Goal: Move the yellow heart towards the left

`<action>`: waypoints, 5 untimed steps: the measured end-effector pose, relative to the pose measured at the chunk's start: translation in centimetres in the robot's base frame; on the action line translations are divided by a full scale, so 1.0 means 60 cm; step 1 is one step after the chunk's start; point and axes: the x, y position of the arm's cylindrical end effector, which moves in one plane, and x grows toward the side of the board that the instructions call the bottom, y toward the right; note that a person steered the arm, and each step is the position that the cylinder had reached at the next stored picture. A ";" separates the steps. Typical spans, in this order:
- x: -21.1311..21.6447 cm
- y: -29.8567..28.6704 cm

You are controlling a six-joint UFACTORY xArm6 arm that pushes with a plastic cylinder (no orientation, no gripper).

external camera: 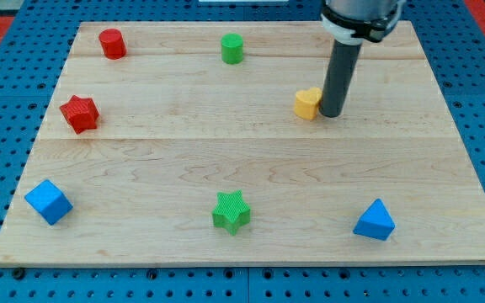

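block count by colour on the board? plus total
Red: 2 – cylinder, star
Green: 2 – cylinder, star
Blue: 2 – cube, triangle
Yellow: 1 – heart, with my tip against its right side in the view
Total: 7

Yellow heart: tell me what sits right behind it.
My tip stands against the yellow heart on the view's right, hiding that edge; whether they touch is unclear.
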 end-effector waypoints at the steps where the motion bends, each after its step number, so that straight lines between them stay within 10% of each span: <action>1: -0.016 -0.003; 5: -0.029 -0.077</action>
